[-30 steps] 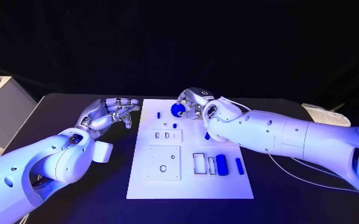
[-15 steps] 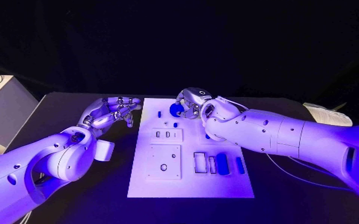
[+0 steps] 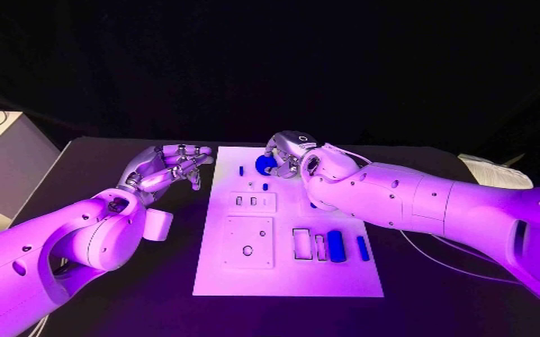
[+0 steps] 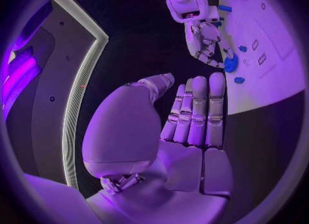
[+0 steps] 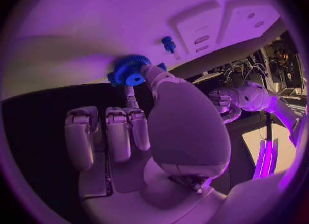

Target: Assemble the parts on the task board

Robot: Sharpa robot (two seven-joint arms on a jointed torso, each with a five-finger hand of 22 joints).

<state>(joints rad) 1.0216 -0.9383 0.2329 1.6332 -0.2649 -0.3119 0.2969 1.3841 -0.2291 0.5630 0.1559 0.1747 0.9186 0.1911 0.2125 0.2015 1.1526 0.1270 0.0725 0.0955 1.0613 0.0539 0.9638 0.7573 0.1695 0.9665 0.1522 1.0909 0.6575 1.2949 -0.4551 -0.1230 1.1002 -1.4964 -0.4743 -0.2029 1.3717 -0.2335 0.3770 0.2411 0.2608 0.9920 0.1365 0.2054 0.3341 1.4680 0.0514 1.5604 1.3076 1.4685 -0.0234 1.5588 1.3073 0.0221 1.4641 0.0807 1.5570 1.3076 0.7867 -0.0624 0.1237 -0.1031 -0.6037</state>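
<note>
The right hand (image 3: 295, 152) grips a blue gear (image 3: 267, 164) at the far end of the white board (image 3: 287, 274), thumb pressed on its toothed rim; the left hand (image 3: 168, 167) hovers just beside the board's left edge, fingers straight, close together, holding nothing; more blue pieces (image 3: 335, 246) lie near the board's right edge.
</note>
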